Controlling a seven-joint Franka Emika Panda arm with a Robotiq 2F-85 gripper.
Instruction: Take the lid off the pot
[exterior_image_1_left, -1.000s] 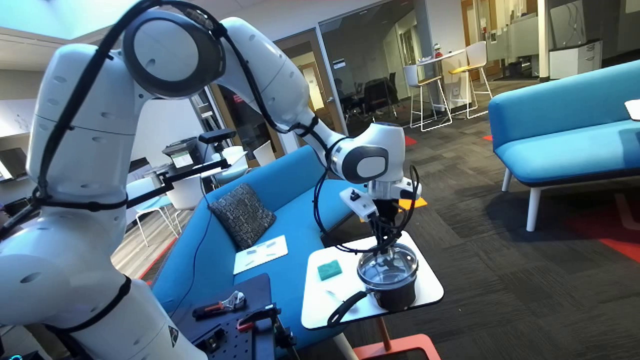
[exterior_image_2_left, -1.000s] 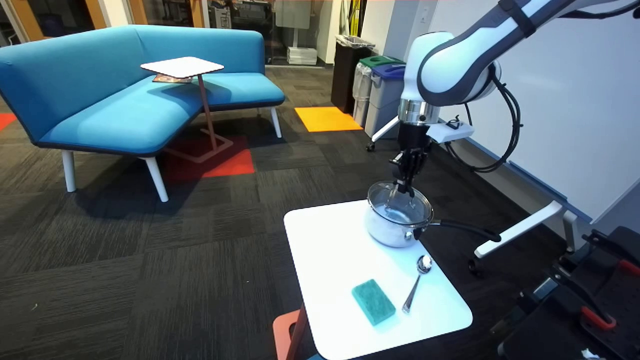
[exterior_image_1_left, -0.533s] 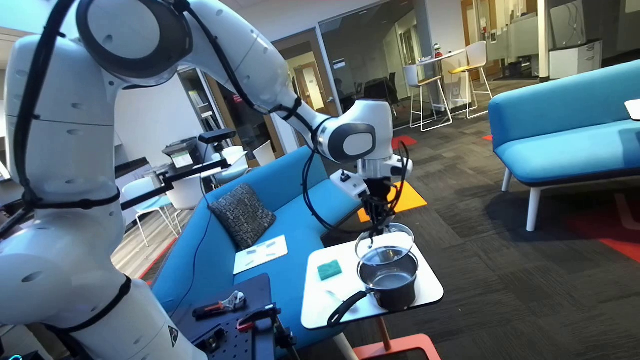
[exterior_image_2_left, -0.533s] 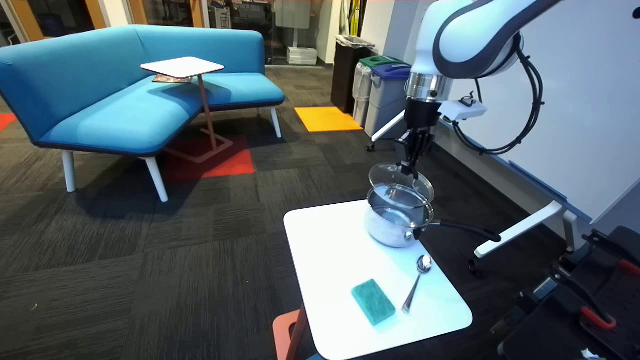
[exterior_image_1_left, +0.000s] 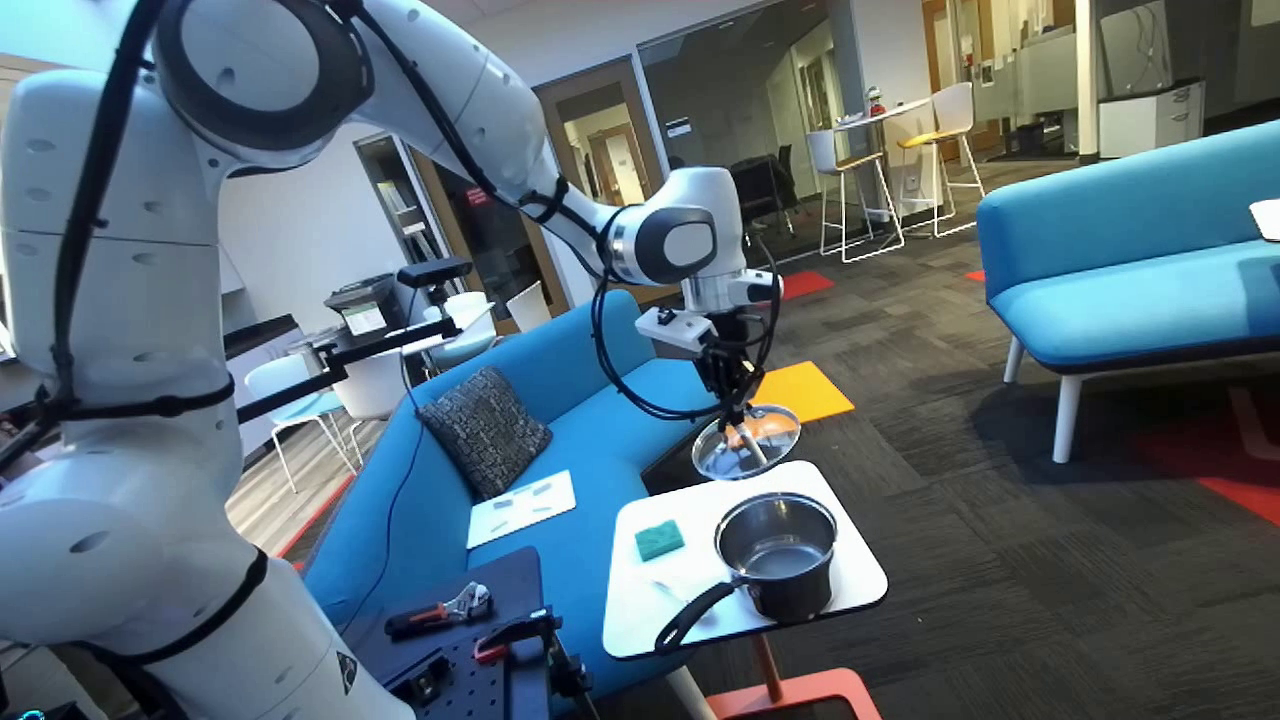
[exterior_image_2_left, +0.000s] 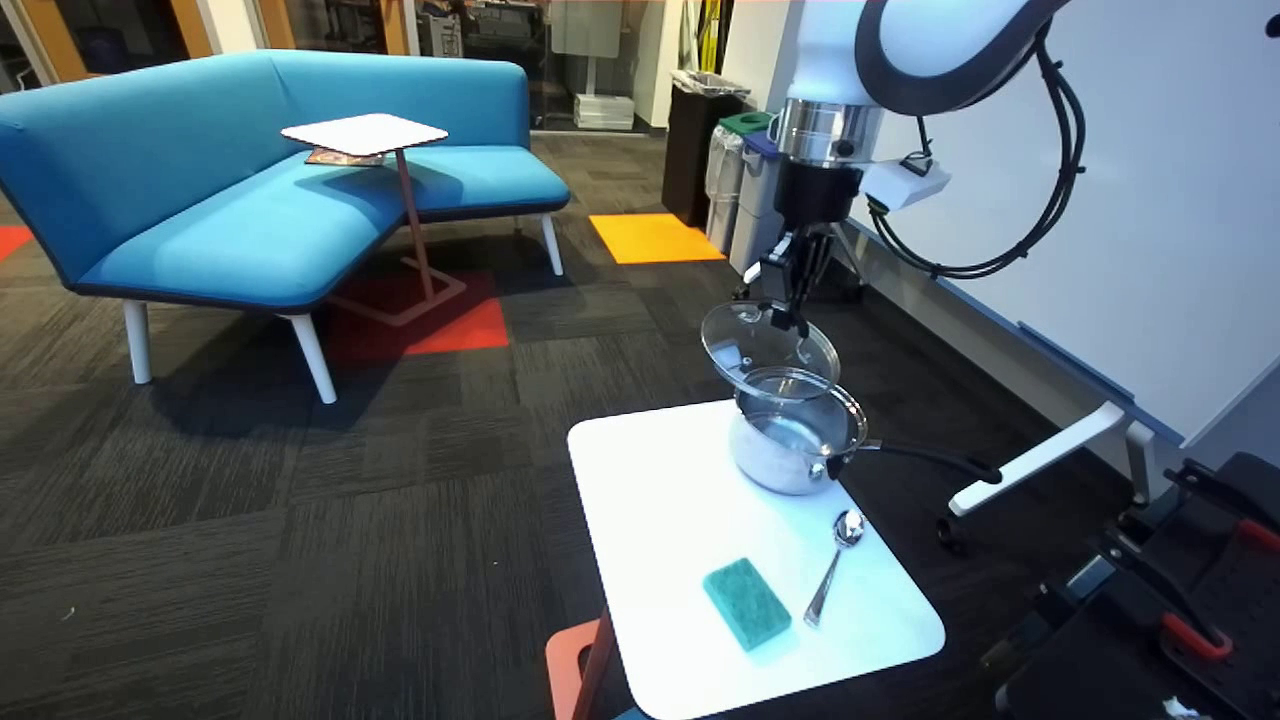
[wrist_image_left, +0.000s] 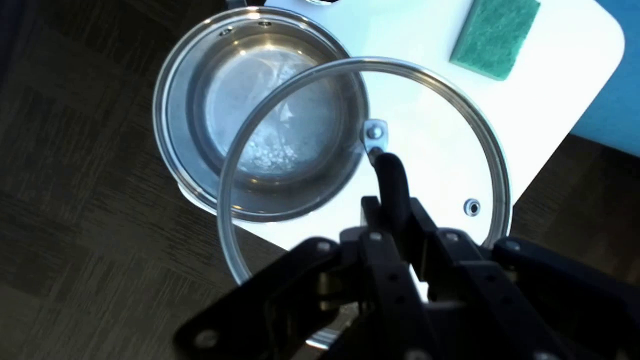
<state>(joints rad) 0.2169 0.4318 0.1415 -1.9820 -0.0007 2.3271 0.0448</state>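
The lid is a round glass disc with a metal rim and a dark arched handle (wrist_image_left: 391, 177). My gripper (wrist_image_left: 392, 212) is shut on that handle. The lid (exterior_image_1_left: 712, 455) hangs in the air, slightly tilted, above and to one side of the pot (exterior_image_1_left: 792, 588). In an exterior view the lid (exterior_image_2_left: 735, 350) partly overlaps the far rim of the pot (exterior_image_2_left: 775, 455), and the gripper (exterior_image_2_left: 788, 318) is above it. In the wrist view the pot (wrist_image_left: 260, 115) is uncovered, with a bare metal inside, partly seen through the lid (wrist_image_left: 492, 150). The pot's black handle (exterior_image_1_left: 695, 615) points away from the lid.
The pot stands on a small white table (exterior_image_1_left: 640, 605). A green sponge (exterior_image_2_left: 747, 603) and a metal spoon (exterior_image_2_left: 835, 568) lie on it. A blue sofa (exterior_image_1_left: 585, 440) runs along one side. A dark bench with tools (exterior_image_1_left: 450, 660) is near the arm's base.
The lid lay on the pot a second ago. It has risen with my gripper and moved sideways past the pot's rim. The pot, sponge and spoon have not moved.
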